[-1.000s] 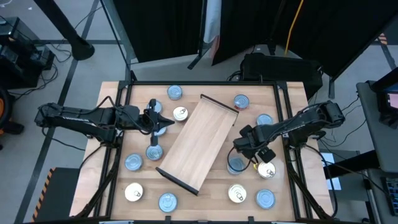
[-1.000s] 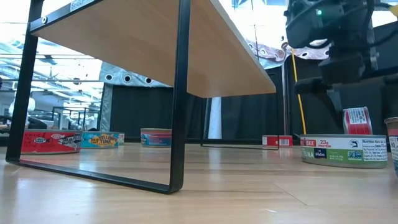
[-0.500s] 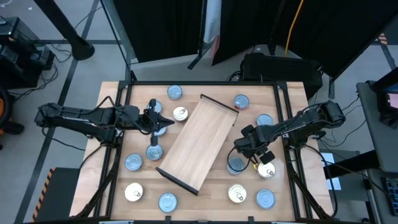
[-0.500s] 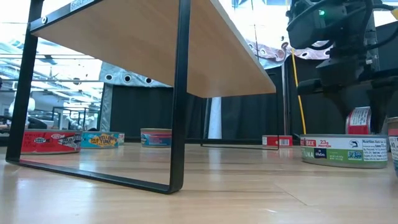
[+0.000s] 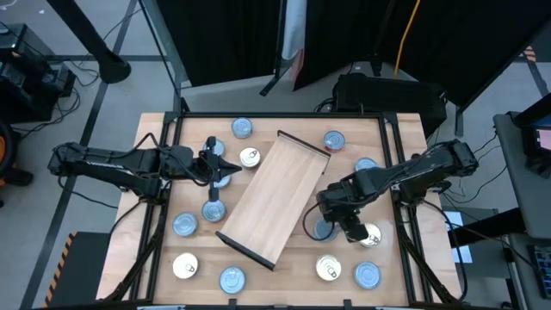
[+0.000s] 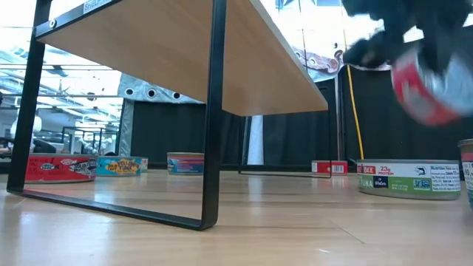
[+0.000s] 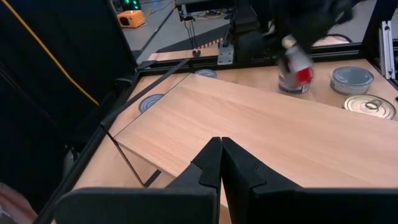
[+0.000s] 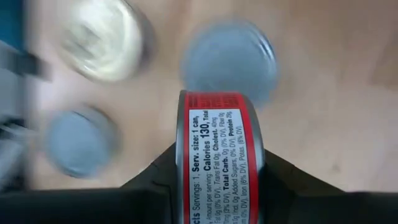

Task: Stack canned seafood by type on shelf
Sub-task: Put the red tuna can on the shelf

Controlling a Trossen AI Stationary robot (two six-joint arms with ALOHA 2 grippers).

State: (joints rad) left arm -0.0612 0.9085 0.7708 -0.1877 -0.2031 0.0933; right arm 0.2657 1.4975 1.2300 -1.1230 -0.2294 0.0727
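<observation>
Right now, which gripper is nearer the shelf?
Left. The left gripper hangs shut beside the shelf; the right gripper, holding a red tin, is slightly farther off.

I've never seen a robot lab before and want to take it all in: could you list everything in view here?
shelf: one, light wood with dark end rails, standing slantwise mid-table
blue-topped tins: about nine, blue, scattered flat on the table around the shelf
pale-topped tins: four, silver-gold, one beside the shelf's far end, three toward the near edge
red-labelled tin: one, red band, lifted off the table, on edge
tabletop: one, light wood, under everything
curtains: black, behind the table
left gripper: one, dark, shut, empty, left of the shelf
right gripper: one, dark, clamped on the red-labelled tin, right of the shelf
</observation>
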